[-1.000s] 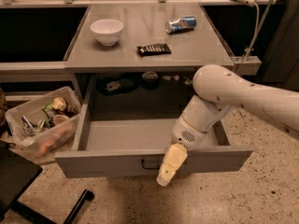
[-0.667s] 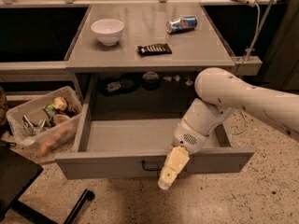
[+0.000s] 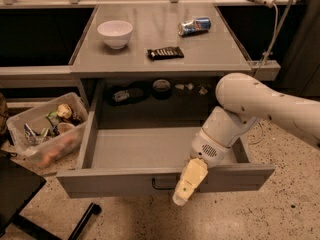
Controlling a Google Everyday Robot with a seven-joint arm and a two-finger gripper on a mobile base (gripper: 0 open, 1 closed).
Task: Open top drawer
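Note:
The top drawer (image 3: 100, 182) is a wide grey drawer, pulled far out from under the grey table (image 3: 160, 64). Its grey tray interior (image 3: 140, 146) holds a few small items at the back. A small black bar handle (image 3: 161, 186) sits at the centre of its front. My gripper (image 3: 183, 191), cream-coloured on a white arm (image 3: 250, 104), points down over the drawer's front edge, just right of the handle and in front of the panel. No other drawers show.
On the table are a white bowl (image 3: 115, 33), a tipped can (image 3: 194, 26) and a black packet (image 3: 165, 53). Small items (image 3: 162, 88) lie in the back of the drawer. A clear bin of clutter (image 3: 45, 126) and a black chair base (image 3: 20, 194) stand at the left.
The drawer front has come slightly further out toward me. My gripper has shifted a little down and to the right along with it.

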